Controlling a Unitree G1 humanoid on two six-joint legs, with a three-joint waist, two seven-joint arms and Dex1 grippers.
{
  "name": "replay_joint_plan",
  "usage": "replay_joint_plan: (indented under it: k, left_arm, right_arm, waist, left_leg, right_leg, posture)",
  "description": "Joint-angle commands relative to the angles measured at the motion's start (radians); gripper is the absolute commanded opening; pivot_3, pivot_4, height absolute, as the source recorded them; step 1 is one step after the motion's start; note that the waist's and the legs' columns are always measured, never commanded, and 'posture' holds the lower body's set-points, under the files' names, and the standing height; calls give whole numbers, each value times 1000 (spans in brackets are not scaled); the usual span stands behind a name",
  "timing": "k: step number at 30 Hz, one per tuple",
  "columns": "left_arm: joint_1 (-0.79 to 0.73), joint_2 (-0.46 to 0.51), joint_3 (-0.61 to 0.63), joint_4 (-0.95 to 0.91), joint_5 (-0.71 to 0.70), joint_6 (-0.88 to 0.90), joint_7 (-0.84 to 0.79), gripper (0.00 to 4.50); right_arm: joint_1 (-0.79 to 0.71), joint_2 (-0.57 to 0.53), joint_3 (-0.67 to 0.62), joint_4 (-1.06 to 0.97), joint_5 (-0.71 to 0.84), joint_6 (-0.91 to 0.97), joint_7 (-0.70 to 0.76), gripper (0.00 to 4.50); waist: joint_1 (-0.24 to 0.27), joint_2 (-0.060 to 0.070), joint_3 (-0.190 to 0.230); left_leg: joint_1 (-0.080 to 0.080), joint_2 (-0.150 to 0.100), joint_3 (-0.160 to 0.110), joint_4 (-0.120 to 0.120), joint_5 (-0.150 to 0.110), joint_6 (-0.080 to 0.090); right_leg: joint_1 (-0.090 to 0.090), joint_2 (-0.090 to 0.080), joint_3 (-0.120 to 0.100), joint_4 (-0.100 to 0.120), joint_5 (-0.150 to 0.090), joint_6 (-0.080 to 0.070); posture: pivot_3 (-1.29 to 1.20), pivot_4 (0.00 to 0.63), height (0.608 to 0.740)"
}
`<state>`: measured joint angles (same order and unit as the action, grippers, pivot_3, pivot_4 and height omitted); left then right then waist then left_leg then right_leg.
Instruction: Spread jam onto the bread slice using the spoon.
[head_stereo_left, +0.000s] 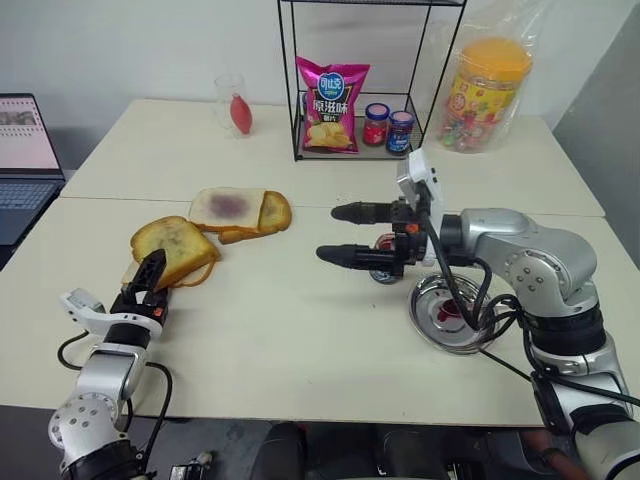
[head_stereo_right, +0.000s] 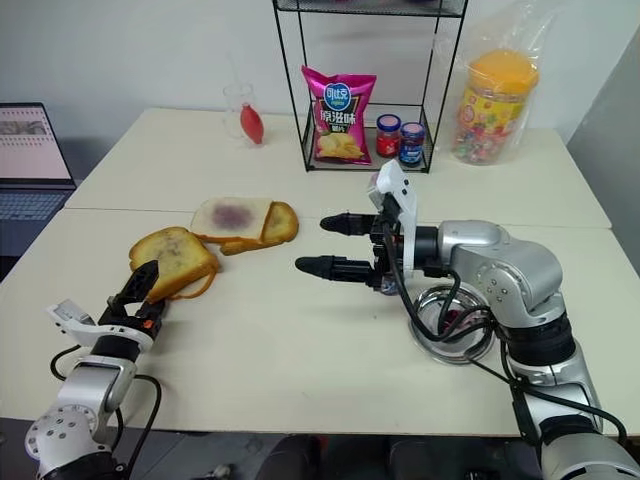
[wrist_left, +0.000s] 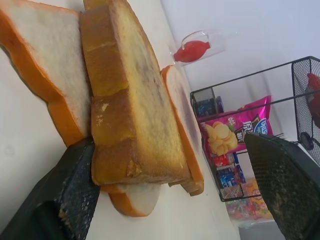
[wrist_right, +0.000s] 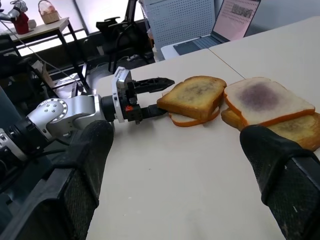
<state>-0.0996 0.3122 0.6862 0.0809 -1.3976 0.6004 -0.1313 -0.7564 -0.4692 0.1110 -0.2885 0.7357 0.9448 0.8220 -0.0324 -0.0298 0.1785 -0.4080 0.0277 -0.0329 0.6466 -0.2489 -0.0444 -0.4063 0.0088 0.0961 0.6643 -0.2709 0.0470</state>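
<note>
L gripper (head_stereo_left: 148, 280) nearest, jaws spread at edge of bread slice (head_stereo_left: 172, 246); nothing clamped.
R gripper (head_stereo_left: 345, 234) mid-table, fingers apart, empty, pointing toward bread. Jam (head_stereo_left: 385, 262) jar just behind R fingers, partly hidden, beside metal bowl (head_stereo_left: 432, 318). Wire rack (head_stereo_left: 362, 90) w/ chip bag (head_stereo_left: 331, 104) at rear.

You're looking at a lab or office test room, not a kitchen: pale benches (head_stereo_left: 300, 340) pushed together against a bare white wall, an open laptop (head_stereo_left: 25, 160) at the side, a black wire rack (head_stereo_left: 360, 80) of snacks, and a cluttered side table (wrist_right: 45, 30) with cables (wrist_right: 45, 67) behind.
</note>
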Motion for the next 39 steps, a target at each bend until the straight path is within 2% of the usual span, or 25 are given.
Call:
replay_joint_plan:
  k: [1, 2, 5, 9, 14, 15, 23, 26, 32, 37, 39]
  left_arm:
    - [-26, 10, 25, 33, 11, -18, -17, 4500]
    - [-30, 10, 26, 36, 15, -20, -19, 4500]
    - [-36, 9, 30, 44, 28, -24, -18, 4002]
    - [-33, 9, 33, 43, 33, -22, -23, 3165]
    - [-28, 20, 25, 49, 57, -12, -24, 2375]
    - [-31, 20, 25, 52, 59, -11, -25, 2051]
    - [-70, 31, 33, 73, 68, -9, -27, 505]
    - [-76, 43, 37, 55, 61, -2, -15, 84]
    - [-57, 118, -2, -108, -13, 135, -5, 10]
    - [-75, 216, 1, -300, -201, 219, 49, 10]
    - [-71, 235, -39, -368, -259, 245, 70, 10]
  right_arm:
    - [-11, -7, -35, -44, 28, 6, -7, 4476]
    - [-10, -8, -37, -46, 29, 8, -7, 4476]
    - [-11, -8, -40, -48, 30, 11, -7, 4500]
    - [-12, -6, -41, -47, 29, 12, -11, 4500]
    - [-9, -2, -45, -51, 37, 17, -24, 4500]
    - [-7, -3, -43, -52, 36, 15, -24, 4500]
    - [-1, -4, -44, -53, 31, 8, -29, 4500]
    - [2, -4, -50, -59, 35, 9, -35, 4500]
    - [10, -12, -70, -73, 45, 13, -49, 4500]
    - [57, -34, -100, -131, 81, 35, -59, 4500]
    - [69, -33, -110, -143, 91, 39, -75, 4500]
  waist:
    - [0, 0, 0]
    - [0, 0, 0]
    - [0, 0, 0]
    - [-1, 0, 0]
    - [-1, 0, 0]
    - [-1, 0, 0]
    - [-1, 0, 0]
    - [0, 0, 0]
    - [0, -1, 1]
    - [0, -2, 0]
    - [0, -2, 1]
  left_leg:
    - [0, 0, 0, 0, 0, 0]
    - [0, 0, 0, 0, 0, 0]
    - [0, 0, 0, 0, 0, 0]
    - [0, 0, 0, 0, 0, 0]
    - [0, 0, 0, 0, 0, 0]
    - [0, 0, 0, 0, 0, 0]
    - [0, 0, 0, 0, 0, 0]
    - [0, 0, 0, 0, 0, 0]
    - [0, 0, -2, 0, 0, 0]
    - [-2, 1, -4, 0, 0, -1]
    - [-2, 2, -6, 0, 0, -1]
  right_leg:
    - [0, 0, 0, 0, 0, 0]
    - [0, 0, 0, 0, 0, 0]
    - [0, 0, 0, 0, 0, 0]
    - [0, 0, 0, 0, 0, 0]
    - [0, 0, 0, 0, 0, 0]
    - [0, 0, 0, 0, 0, 0]
    - [0, 0, 0, 0, 0, 0]
    - [0, 0, 0, 0, 0, 0]
    - [0, 0, -1, 0, 0, 0]
    - [0, -1, -2, -1, 0, 0]
    - [-1, -2, -2, 0, 0, 0]
  posture:
    - [0, 150, 740]
    - [0, 150, 740]
    - [0, 150, 740]
    - [0, 150, 740]
    - [0, 150, 740]
    - [0, 150, 740]
    - [0, 150, 740]
    - [0, 150, 740]
    - [0, 150, 740]
    - [0, 150, 740]
    - [0, 150, 740]
